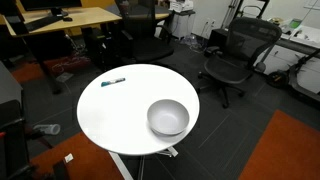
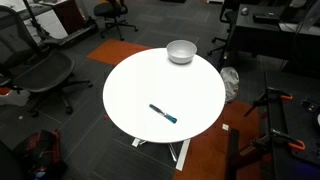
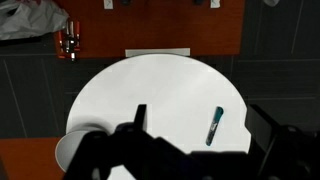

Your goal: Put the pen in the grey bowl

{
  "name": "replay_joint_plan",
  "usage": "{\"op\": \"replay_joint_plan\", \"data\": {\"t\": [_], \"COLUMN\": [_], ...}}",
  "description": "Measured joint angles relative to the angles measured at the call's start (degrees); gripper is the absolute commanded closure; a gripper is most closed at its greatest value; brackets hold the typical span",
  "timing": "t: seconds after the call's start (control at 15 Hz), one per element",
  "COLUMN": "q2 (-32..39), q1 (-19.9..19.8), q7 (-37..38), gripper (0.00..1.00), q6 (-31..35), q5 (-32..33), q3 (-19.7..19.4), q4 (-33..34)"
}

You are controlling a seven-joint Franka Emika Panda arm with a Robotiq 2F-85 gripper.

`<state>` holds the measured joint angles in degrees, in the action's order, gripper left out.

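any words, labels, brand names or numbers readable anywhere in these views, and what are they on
No text can be read in any view.
The short dark pen with a teal section: too small and blurred to show any print.
The round silvery-grey bowl and the round white table: no markings visible.
Nothing beyond the table is legible.

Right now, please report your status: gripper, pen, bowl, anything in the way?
Gripper open, empty, high above table. Pen flat on table, well apart from grey bowl. Nothing between them.
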<state>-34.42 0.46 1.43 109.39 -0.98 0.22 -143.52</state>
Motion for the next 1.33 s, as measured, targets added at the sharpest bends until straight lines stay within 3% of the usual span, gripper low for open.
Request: {"op": "replay_joint_plan", "data": {"t": [1.33], "q2": [1.1], "q1": [0.0], "q7": [0.0], "gripper": [0.0], "q6": [0.8], "q5": [0.0], "q3": [0.1], "q4": [0.1]}}
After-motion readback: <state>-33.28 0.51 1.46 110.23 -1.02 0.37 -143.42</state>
